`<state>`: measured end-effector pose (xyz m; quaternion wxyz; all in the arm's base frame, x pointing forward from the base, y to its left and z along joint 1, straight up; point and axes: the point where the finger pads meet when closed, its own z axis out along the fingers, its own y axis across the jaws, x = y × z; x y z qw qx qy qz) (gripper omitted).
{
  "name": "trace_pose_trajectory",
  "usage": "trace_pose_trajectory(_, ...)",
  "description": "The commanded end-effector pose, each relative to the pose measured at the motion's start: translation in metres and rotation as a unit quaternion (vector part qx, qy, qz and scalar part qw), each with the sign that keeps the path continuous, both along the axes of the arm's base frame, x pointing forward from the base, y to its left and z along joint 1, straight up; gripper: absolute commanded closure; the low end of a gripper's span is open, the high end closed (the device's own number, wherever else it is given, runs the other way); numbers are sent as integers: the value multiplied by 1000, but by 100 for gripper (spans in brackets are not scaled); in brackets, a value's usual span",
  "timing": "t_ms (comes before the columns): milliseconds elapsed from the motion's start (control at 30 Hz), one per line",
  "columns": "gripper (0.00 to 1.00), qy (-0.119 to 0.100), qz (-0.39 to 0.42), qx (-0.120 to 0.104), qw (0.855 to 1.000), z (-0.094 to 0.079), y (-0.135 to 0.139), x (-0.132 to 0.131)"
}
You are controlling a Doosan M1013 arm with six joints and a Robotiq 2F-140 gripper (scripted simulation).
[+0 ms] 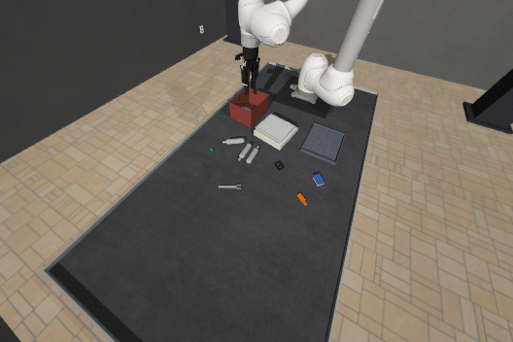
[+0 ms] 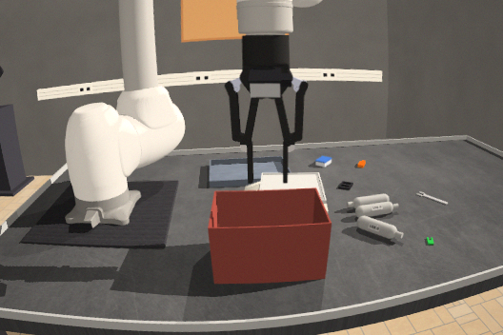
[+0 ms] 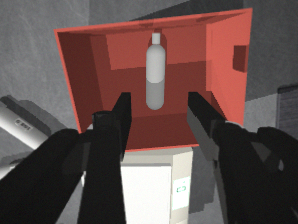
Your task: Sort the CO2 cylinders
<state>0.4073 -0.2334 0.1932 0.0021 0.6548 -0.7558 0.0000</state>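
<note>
My gripper (image 1: pixel 251 87) (image 2: pixel 268 179) (image 3: pixel 159 106) hangs just above the red scrap bin (image 1: pixel 249 108) (image 2: pixel 270 234), fingers apart with nothing between them. In the wrist view a silver CO2 cylinder (image 3: pixel 155 72) lies on the bin's floor below the fingers. Three more silver cylinders (image 1: pixel 233 141) (image 1: pixel 244 151) (image 1: pixel 253 153) lie on the table near the bin; they also show in the exterior view (image 2: pixel 368 201) (image 2: pixel 376 207) (image 2: pixel 378 227). The white scale (image 1: pixel 276 130) (image 2: pixel 291 181) stands next to the bin. The blue-grey tray (image 1: pixel 323 142) (image 2: pixel 246 169) lies beyond it.
A green clip (image 1: pixel 212 150), a thin metal tool (image 1: pixel 229 187), a small black part (image 1: pixel 279 165), a blue block (image 1: pixel 318 179) and an orange piece (image 1: pixel 302 198) lie scattered on the table. The arm's base (image 1: pixel 321 81) stands to the side of the bin.
</note>
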Motion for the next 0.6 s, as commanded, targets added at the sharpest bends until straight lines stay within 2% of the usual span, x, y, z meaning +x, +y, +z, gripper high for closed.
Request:
trace_pose_trajectory(0,60,-1,0,0,1000,4,0,0)
trace_pose_trajectory(167,60,-1,0,0,1000,6,0,0)
trace_pose_trajectory(200,68,-1,1,0,1000,6,0,1)
trace_pose_trajectory(367,68,0,31,0,1000,7,1,11)
trace_pose_trajectory(467,68,0,134,0,991,11,8,45)
trace_pose_trajectory(500,68,0,183,0,983,12,12,62)
trace_pose_trajectory(567,68,0,231,0,973,14,25,99)
